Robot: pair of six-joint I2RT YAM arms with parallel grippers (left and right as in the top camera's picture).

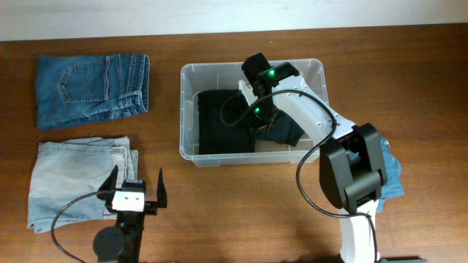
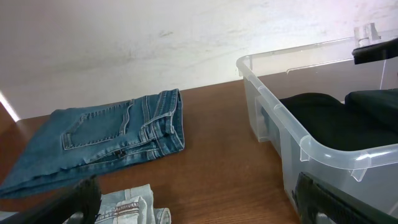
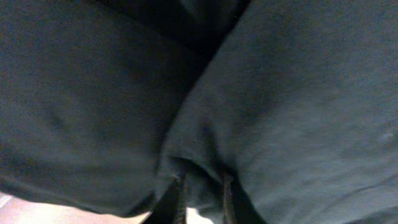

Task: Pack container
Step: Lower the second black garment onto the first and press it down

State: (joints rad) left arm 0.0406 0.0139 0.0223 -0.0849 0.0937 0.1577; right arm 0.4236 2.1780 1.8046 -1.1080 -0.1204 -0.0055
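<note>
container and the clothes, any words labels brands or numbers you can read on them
No text can be read in any view.
The container shows no lettering on its walls, and black clothes cover most of its base.
The dark jeans and light jeans show pockets and stitching but no legible tag.
The right wrist view shows only dark cloth.

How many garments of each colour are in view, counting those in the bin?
black garment, in the container: 2
dark blue jeans: 1
light blue jeans: 1
blue garment, partly hidden at right: 1
Total: 5
</note>
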